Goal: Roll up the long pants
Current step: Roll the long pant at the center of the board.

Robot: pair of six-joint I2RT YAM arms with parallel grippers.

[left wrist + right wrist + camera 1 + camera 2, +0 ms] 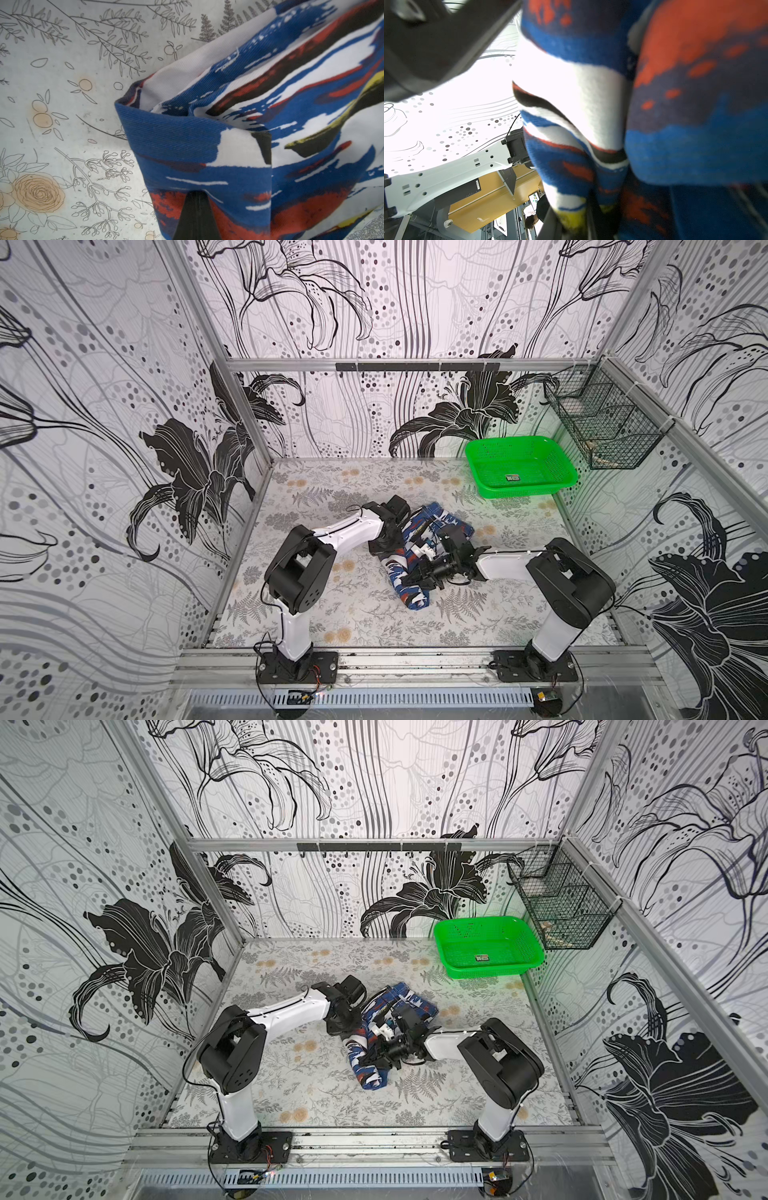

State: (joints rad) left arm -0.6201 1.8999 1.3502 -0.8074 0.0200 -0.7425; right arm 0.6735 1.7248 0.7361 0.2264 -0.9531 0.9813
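Left end effector pinched shut on long pants, right end effector narrowly clamping them too

The white-and-black left arm rises from the front edge of the bench, elbow high, forearm stretched towards the middle, wrist bent down. Its black left gripper is pinched tight on the long pants of thin blue, white and red printed fabric. The white-and-black right arm reaches low across to its left, its black right gripper nipping the same cloth.
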